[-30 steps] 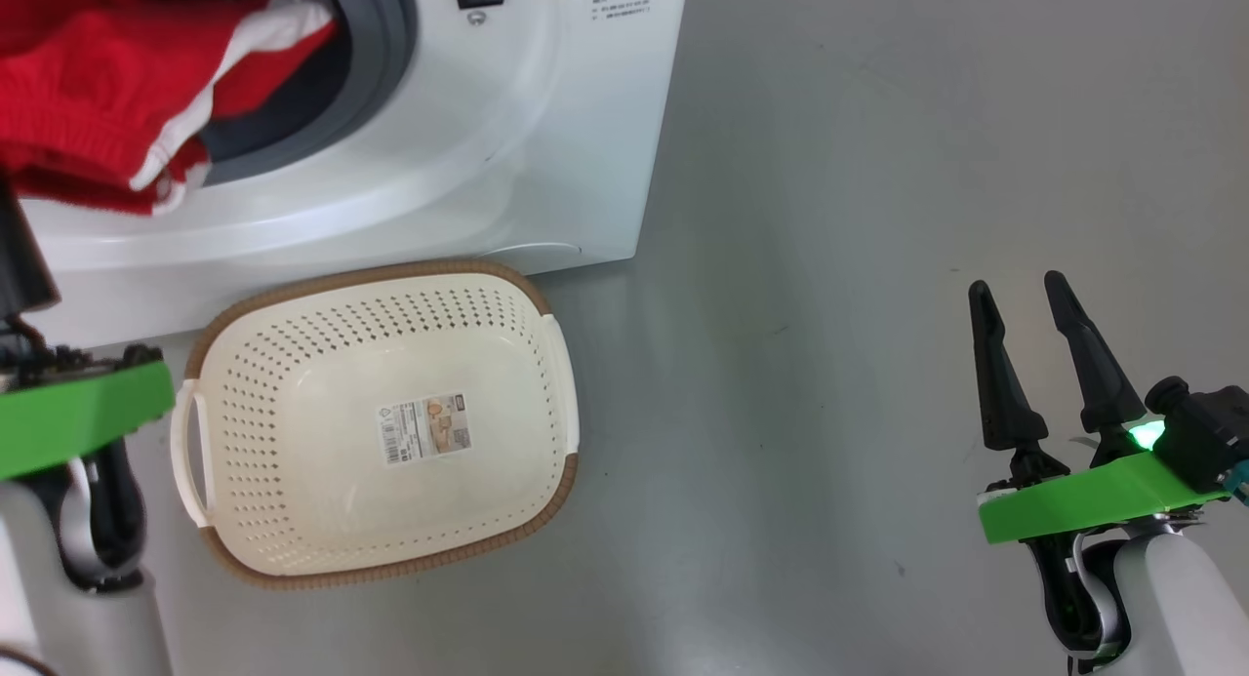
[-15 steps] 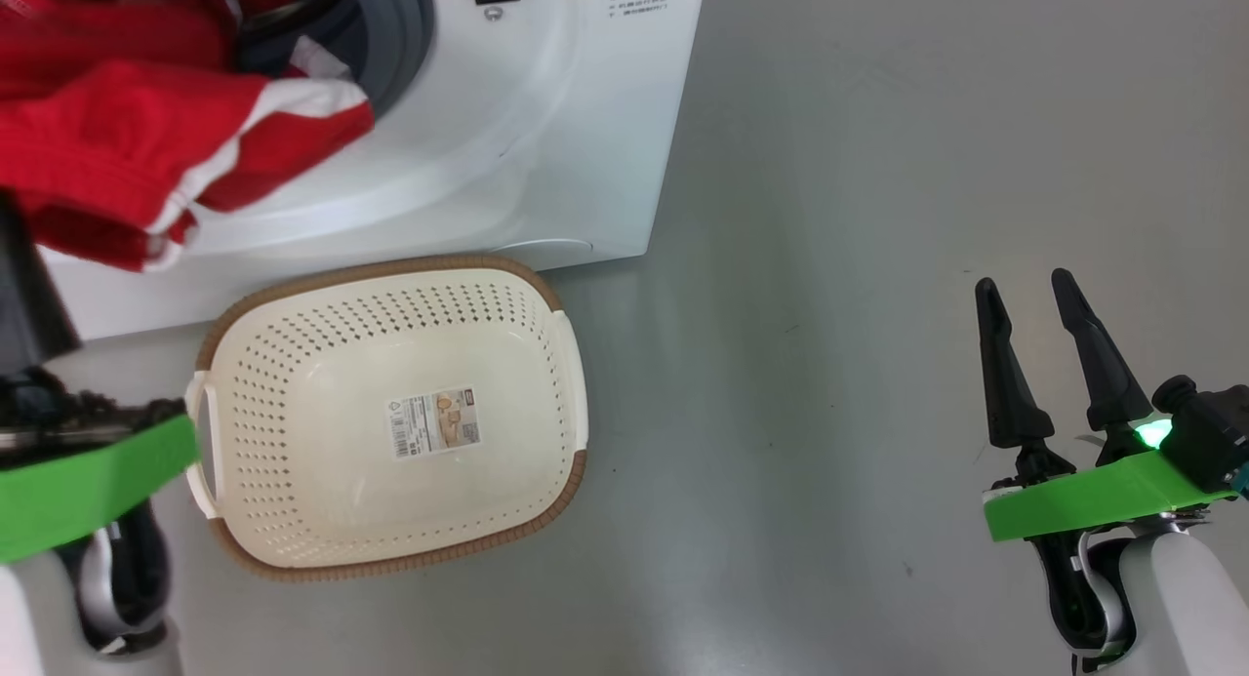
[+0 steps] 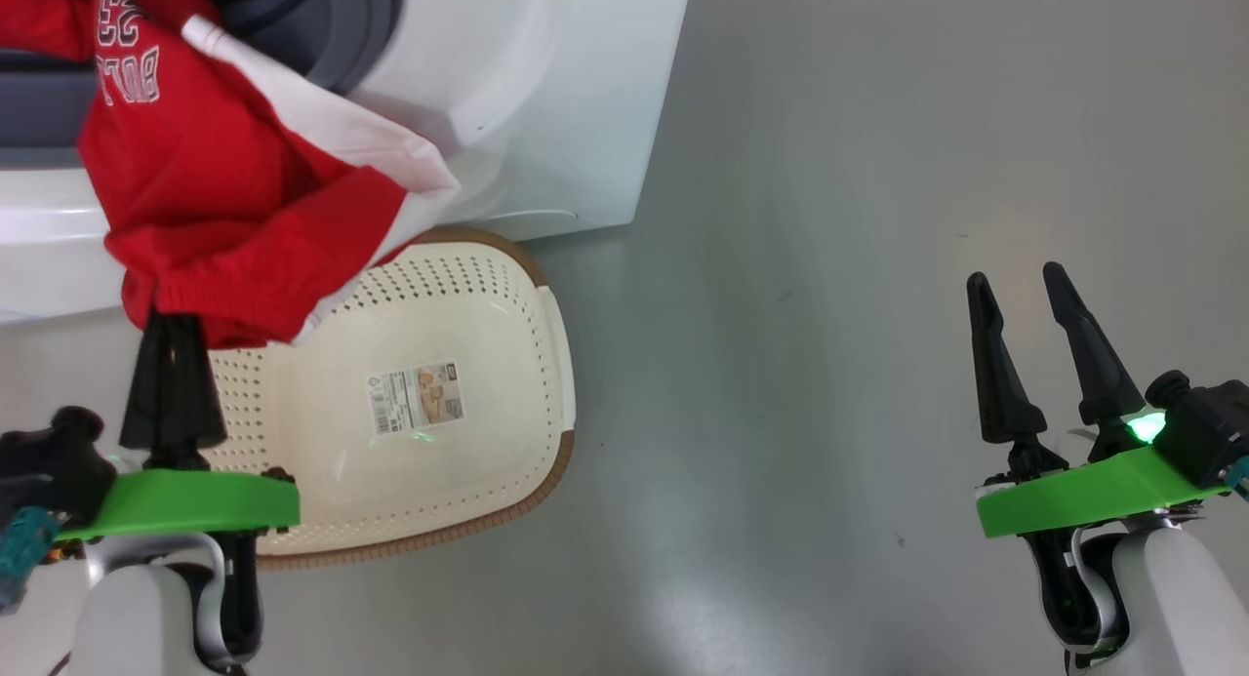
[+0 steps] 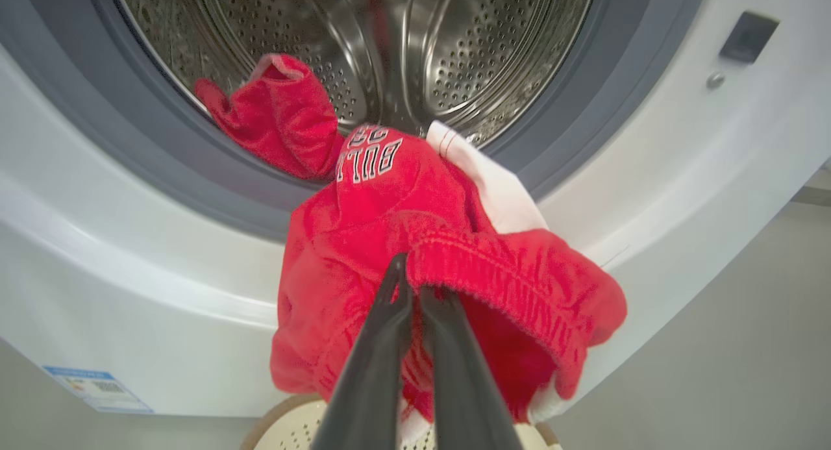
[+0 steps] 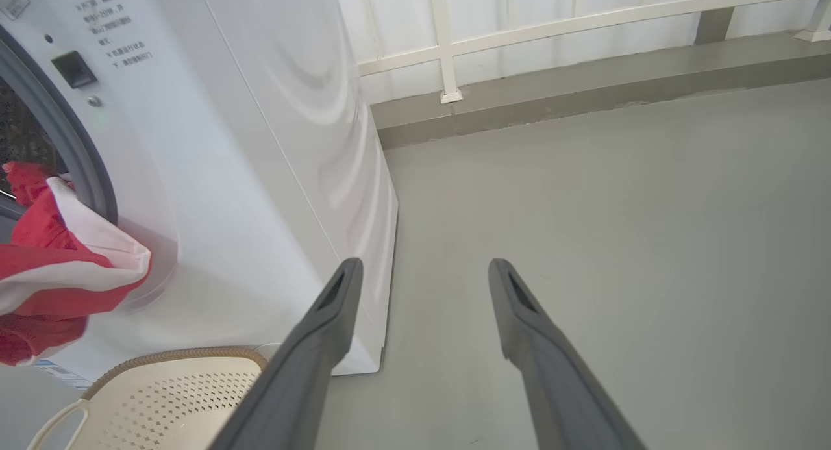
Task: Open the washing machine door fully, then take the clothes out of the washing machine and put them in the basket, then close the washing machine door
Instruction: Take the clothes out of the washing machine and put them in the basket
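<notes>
Left gripper (image 4: 413, 293): pinching shut on the ribbed hem of the bright red soft fabric clothes (image 3: 224, 188) with a white panel and white lettering.
Clothes position: hanging from the drum mouth down the machine front, overhanging the basket's far left corner; one red fold lying on the grey rubber ring (image 4: 195, 177).
Big white front-loading washing machine (image 3: 546, 100): standing on the grey floor (image 3: 829, 266).
Small cream-white perforated plastic basket (image 3: 488, 442), brown woven-look rim: sitting on the floor just before the machine.
Right gripper (image 3: 1017, 276): hovering over bare floor, well apart from the basket, fingers spread wide, holding nothing.
</notes>
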